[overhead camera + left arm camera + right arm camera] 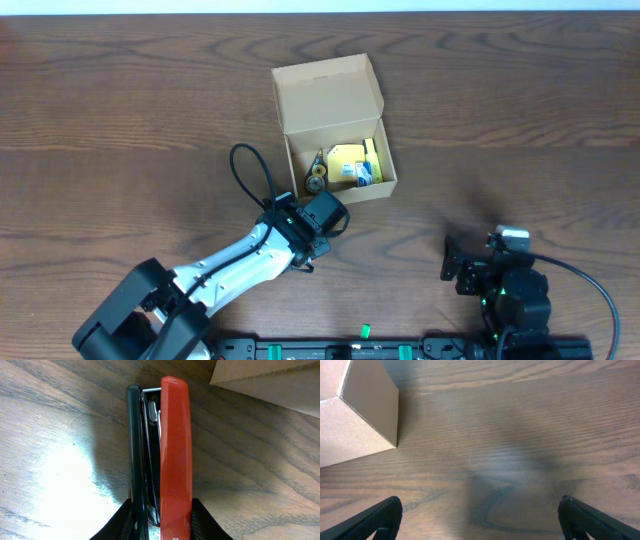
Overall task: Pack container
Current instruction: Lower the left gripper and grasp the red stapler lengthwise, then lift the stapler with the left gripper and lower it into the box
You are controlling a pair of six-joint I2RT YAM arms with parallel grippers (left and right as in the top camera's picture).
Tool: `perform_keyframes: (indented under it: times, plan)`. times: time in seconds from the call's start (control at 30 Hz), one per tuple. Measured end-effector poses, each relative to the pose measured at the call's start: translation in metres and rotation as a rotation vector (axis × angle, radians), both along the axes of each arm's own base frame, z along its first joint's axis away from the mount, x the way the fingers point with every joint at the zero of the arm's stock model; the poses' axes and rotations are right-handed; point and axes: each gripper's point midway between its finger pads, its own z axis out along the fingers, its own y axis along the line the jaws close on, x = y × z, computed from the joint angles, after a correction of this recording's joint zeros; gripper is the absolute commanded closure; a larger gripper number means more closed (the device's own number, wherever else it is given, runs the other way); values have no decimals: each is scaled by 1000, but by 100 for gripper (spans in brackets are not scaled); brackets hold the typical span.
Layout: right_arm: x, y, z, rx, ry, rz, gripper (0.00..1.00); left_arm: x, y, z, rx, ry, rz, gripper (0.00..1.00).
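The container (335,95) is a tan cardboard box with its flap lid open, at the table's middle. Inside lie a yellow pad (347,162), a small blue-and-white item and a dark round item. My left gripper (322,215) sits just in front of the box's near left corner. It is shut on a red and black stapler (167,450), which lies on its side and points toward the box corner (270,380). My right gripper (480,520) is open and empty over bare wood at the front right (462,265). The box corner shows at its upper left (355,410).
The wooden table (120,120) stretches wide to the left and right of the box. A black cable (250,170) loops up from the left arm beside the box's left wall.
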Motion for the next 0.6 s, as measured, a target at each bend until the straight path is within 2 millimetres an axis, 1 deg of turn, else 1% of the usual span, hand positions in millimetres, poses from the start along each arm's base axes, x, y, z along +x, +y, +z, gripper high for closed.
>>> perform_keyframes:
  times: [0.07, 0.13, 0.23, 0.33, 0.43, 0.5, 0.6]
  plan:
    - [0, 0, 0, 0, 0, 0, 1, -3, 2, 4, 1, 4, 3, 94]
    - [0, 0, 0, 0, 0, 0, 1, -6, 6, 13, -1, -1, 15, 94]
    - [0, 0, 0, 0, 0, 0, 1, -8, 17, 34, 0, -37, 58, 94]
    - [0, 0, 0, 0, 0, 0, 1, -10, 35, 56, 18, -91, 113, 94]
    - [0, 0, 0, 0, 0, 0, 1, -5, 47, 77, 15, -179, 162, 95]
    - [0, 0, 0, 0, 0, 0, 1, 3, 53, 92, 7, -261, 189, 94]
    - [0, 0, 0, 0, 0, 0, 1, 11, 60, 105, 19, -330, 208, 94]
